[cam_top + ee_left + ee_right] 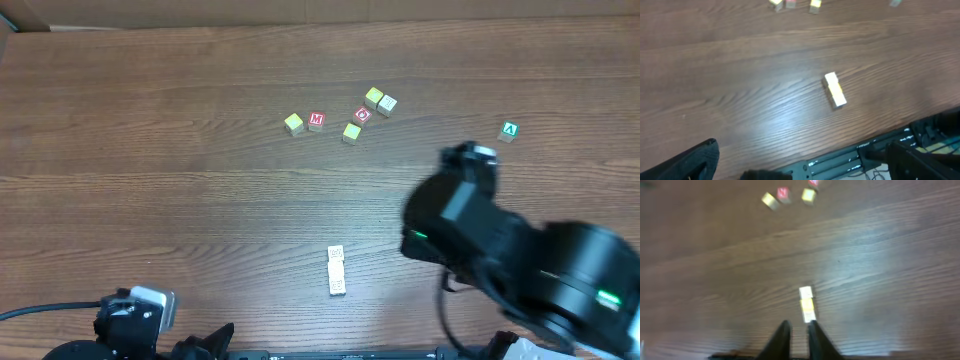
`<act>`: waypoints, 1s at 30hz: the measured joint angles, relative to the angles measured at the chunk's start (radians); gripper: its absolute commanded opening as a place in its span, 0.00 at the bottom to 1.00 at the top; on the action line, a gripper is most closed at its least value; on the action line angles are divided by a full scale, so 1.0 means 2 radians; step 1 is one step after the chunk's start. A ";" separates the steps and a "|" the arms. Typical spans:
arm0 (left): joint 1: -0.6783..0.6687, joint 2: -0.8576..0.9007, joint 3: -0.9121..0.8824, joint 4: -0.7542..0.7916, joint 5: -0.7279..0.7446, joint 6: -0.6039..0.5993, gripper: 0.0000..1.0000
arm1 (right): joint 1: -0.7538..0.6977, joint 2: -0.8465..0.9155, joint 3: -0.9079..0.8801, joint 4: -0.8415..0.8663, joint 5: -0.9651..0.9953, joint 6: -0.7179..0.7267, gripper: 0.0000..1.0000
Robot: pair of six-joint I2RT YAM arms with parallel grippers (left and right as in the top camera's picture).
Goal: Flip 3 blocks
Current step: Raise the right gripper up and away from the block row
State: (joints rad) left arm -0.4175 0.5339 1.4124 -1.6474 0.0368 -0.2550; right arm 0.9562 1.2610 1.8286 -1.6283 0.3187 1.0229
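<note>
The 3 blocks [336, 270] lie end to end in a short row on the wooden table near its front edge, pale cream with faint marks. In the right wrist view the row [807, 304] sits just beyond my right gripper [799, 325], whose fingers stand a narrow gap apart with only table between them. The left wrist view shows the row [834, 90] well ahead of my left gripper [804, 147], which is spread wide open and empty, high above the table's front edge. In the overhead view the right arm hides its own fingers.
Several loose cubes sit at the back: yellow ones [293, 123] [351, 132], a red-lettered cube [317, 120], a green "A" cube [510, 130]. The bulky right arm [500, 250] hangs over the table's right front. A metal rail [850, 160] runs along the front edge.
</note>
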 measured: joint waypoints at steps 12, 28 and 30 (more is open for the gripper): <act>0.000 0.000 0.000 -0.017 -0.012 -0.025 1.00 | 0.000 -0.094 0.009 -0.006 0.006 -0.003 1.00; 0.000 0.000 0.000 -0.020 -0.011 -0.029 1.00 | 0.000 -0.091 0.009 -0.005 -0.005 -0.002 1.00; 0.000 0.000 0.000 -0.020 -0.012 -0.029 1.00 | 0.000 -0.091 0.009 -0.004 -0.016 -0.002 1.00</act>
State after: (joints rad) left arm -0.4175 0.5339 1.4124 -1.6875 0.0135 -0.3122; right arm 0.9562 1.0782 1.8469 -1.6371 0.2859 1.0195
